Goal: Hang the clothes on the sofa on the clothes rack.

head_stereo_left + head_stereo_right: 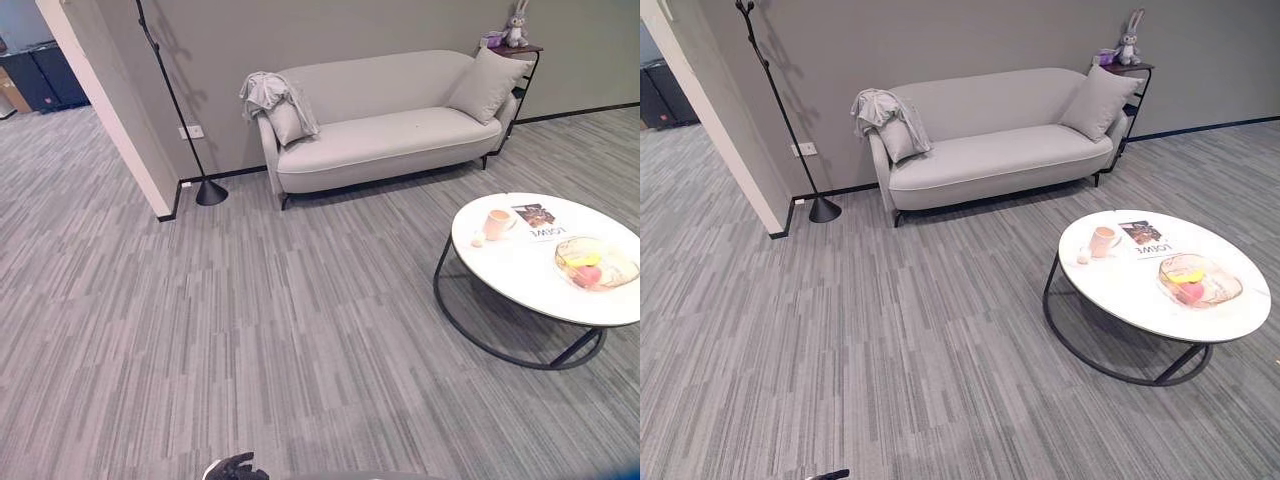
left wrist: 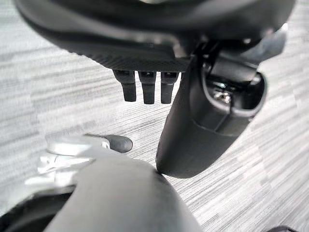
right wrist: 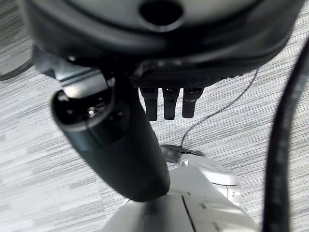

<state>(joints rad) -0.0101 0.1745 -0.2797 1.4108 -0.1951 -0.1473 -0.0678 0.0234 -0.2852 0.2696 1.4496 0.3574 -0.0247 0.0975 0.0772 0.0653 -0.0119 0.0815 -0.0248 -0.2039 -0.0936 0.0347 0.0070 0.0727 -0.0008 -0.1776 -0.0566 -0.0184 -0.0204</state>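
Clothes: you find the light grey clothes (image 1: 268,92) draped over the sofa's armrest nearest the rack, partly covering a cushion (image 1: 288,122) there.
Sofa: your pale grey sofa (image 1: 385,135) stands against the far wall, a second cushion (image 1: 487,85) at its other end.
Clothes rack: the thin black clothes rack (image 1: 176,105) stands on its round base just beside the sofa, by the wall corner.
Left hand: your left hand (image 2: 193,104) hangs over bare carpet, fingers straight, holding nothing.
Right hand: your right hand (image 3: 145,121) likewise hangs over carpet, fingers relaxed and empty.
Round table: the white round table (image 1: 520,270) to your right carries a cup (image 1: 497,223), a magazine (image 1: 538,220) and a bowl (image 1: 596,264).
Side shelf: a plush rabbit (image 1: 516,24) sits beyond the sofa.
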